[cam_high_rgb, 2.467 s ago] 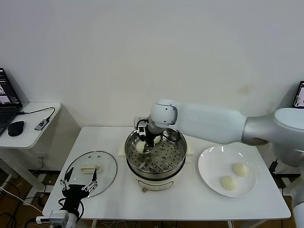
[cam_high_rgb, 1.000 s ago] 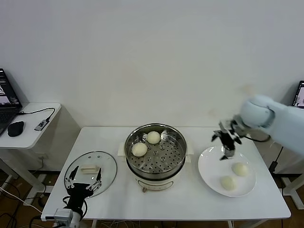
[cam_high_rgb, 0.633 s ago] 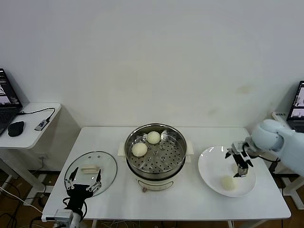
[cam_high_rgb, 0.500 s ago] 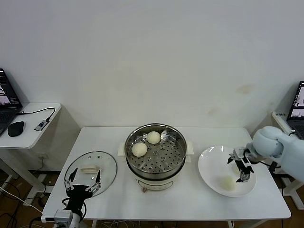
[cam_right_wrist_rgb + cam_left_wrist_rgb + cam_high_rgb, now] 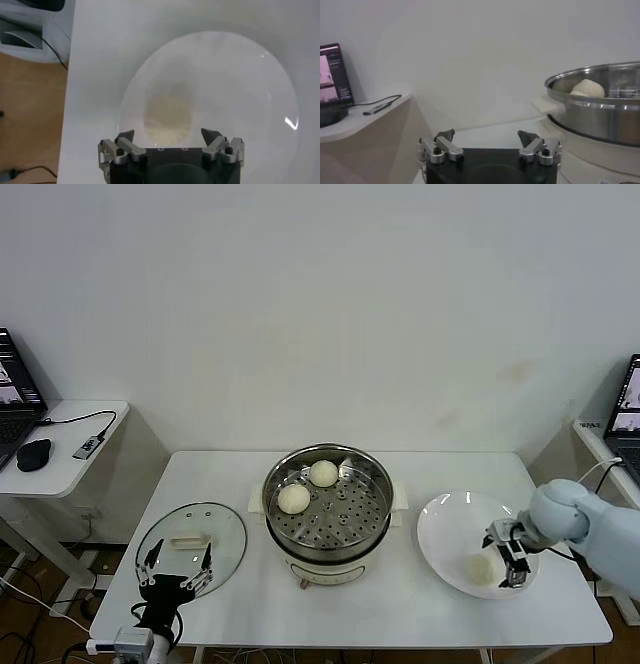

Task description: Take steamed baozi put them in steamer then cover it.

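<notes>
Right gripper (image 5: pixel 507 556) sits low over the plate (image 5: pixel 445 529) near the bench's right edge, fingers spread around a pale, smooth baozi (image 5: pixel 167 119), apparently not yet touching. Left gripper (image 5: pixel 177 576) idles open at the front-left corner.

No readable text, label, brand, number or sign shows in any view. The laptop (image 5: pixel 12 389) on the side desk at far left has a lit screen, also seen in the left wrist view (image 5: pixel 332 75), but whatever is on it is too small to make out. The second screen (image 5: pixel 629 409) at the far right edge is likewise illegible.
</notes>
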{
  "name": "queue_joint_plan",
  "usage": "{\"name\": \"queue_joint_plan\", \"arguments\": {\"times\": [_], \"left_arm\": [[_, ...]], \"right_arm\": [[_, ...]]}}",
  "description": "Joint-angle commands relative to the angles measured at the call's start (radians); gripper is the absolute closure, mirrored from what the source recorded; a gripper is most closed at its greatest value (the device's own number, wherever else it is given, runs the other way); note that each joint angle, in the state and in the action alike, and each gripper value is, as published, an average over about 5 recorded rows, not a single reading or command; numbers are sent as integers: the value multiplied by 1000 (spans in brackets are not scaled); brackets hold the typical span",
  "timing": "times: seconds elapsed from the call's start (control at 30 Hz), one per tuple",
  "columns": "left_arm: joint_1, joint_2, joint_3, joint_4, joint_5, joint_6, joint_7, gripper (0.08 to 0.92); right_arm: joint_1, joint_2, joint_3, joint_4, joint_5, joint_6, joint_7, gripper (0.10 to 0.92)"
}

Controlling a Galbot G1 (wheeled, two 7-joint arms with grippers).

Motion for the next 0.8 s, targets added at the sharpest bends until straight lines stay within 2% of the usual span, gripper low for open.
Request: {"name": "queue_joint_plan", "arguments": {"times": [0.03, 0.23, 0.63, 0.8], "left_arm": [[1, -1, 1, -1, 2, -1, -1, 177], [1, -3, 1, -2, 2, -1, -1, 177], [0, -6, 5, -5, 6, -2, -2, 177], [1, -5, 5, -8, 7, -2, -2, 177]], "right_arm": [[-87, 24, 67, -24, -27, -7, 33, 203], [-91, 43, 73, -37, -25, -21, 48, 227], [-84, 48, 87, -41, -15, -26, 37, 421], [-10, 18, 75, -15, 26, -24, 13, 442]]}}
